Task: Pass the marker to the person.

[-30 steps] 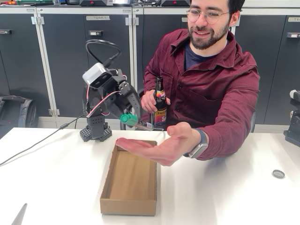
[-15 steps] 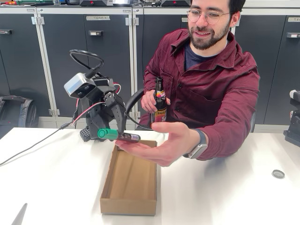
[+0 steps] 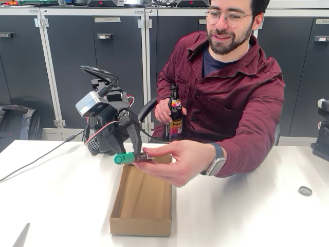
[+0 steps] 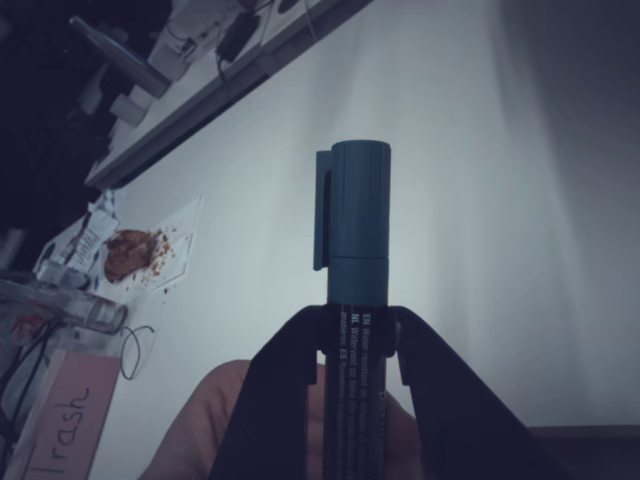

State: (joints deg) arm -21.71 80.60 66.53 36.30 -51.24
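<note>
Handover in the air: the marker sits between tool and hand.

On the left of the fixed view the arm leans out over the white table, and its tool is clamped on the marker, green cap sticking out to the left above the far end of the cardboard box. The wrist view confirms it: both fingers pinch the dark barrel just below the cap. Moving right, the person's hand is wrapped around the barrel's other end, so the reach looks done and what's left, I'd say, is the release. Behind that hand the person holds a bottle in the other hand. How firm that hand's grip is, hard to tell; the barrel end is hidden inside it.
</note>
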